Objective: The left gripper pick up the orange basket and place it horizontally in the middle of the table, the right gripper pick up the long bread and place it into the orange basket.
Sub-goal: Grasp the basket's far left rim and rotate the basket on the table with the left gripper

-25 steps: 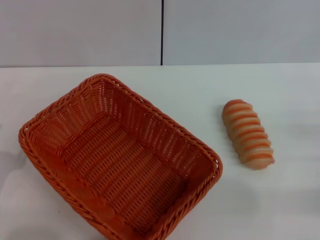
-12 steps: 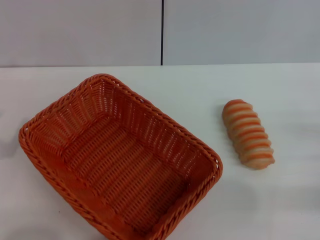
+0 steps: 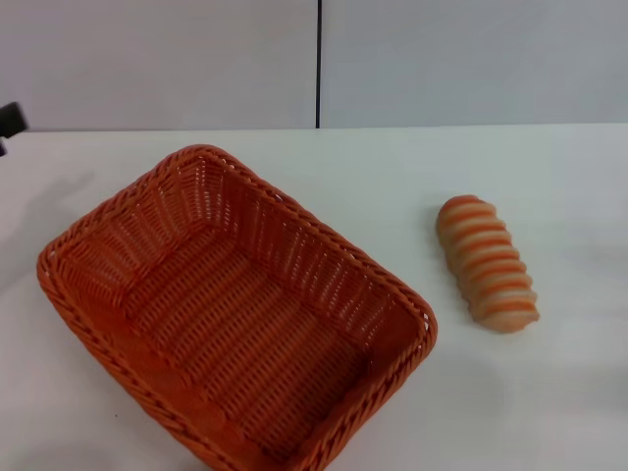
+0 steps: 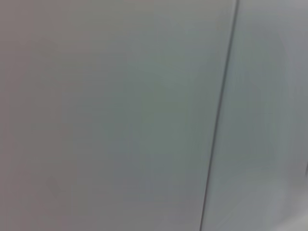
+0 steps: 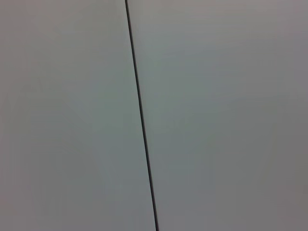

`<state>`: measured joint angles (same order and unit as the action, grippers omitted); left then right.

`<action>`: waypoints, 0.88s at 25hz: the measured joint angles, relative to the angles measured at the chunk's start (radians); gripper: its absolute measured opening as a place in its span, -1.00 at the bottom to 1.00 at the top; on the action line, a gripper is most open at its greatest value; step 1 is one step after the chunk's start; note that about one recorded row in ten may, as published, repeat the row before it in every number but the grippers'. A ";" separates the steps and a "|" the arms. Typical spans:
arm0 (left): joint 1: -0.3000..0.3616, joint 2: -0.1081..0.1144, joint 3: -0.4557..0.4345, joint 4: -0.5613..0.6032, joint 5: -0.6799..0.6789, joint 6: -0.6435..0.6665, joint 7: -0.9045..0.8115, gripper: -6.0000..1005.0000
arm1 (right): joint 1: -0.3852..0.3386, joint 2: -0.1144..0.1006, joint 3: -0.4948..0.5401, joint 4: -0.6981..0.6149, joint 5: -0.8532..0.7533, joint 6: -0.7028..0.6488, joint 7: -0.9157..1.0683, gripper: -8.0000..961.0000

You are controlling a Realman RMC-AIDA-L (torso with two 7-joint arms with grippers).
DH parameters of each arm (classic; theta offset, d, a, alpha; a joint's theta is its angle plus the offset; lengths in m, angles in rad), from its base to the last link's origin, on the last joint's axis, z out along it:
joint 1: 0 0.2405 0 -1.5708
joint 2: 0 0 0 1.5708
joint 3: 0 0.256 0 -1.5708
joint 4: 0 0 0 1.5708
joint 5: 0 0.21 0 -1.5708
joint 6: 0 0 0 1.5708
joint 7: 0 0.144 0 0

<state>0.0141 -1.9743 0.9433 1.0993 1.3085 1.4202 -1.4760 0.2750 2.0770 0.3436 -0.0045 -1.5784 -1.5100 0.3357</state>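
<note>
Nothing between or upon the task's things; one orange basket [image 3: 235, 314], empty, set diagonally on the left half of the table [image 3: 549, 402]; one long bread [image 3: 487, 262] lying flat to the basket's right, well apart from it; at the head view's left edge only a black tip of the left gripper [image 3: 10, 123], fingers impossible to judge; right gripper out of sight. White tabletop; behind it a pale grey wall [image 3: 471, 59] with one dark vertical seam [image 3: 318, 64]; both wrist views filled by wall and seam.

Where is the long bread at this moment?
In the head view the bread lies on the table, on the robot's right, beside the basket but apart from it.
</note>
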 joint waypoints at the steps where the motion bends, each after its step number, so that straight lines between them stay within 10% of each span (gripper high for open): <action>1: 0.000 0.000 0.000 0.000 0.000 0.000 0.000 0.42 | -0.001 0.000 0.000 0.000 0.000 -0.001 0.001 0.05; 4: -0.067 -0.070 -0.072 0.428 0.452 0.018 -0.352 0.42 | -0.002 0.000 0.000 0.000 0.000 -0.004 0.003 0.04; 9: -0.147 -0.085 -0.029 0.640 0.753 0.080 -0.584 0.41 | 0.001 0.000 0.000 0.000 0.000 -0.002 0.005 0.04; 16: -0.326 -0.091 0.029 0.700 1.112 0.275 -0.772 0.41 | 0.005 0.000 0.000 0.003 0.000 -0.004 0.005 0.04; 22: -0.335 -0.095 0.211 0.679 1.235 0.203 -0.815 0.41 | 0.006 0.000 0.000 0.005 0.000 -0.006 0.005 0.03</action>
<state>-0.3206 -2.0698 1.1539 1.7783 2.5438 1.6230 -2.2910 0.2809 2.0770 0.3436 0.0003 -1.5785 -1.5164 0.3407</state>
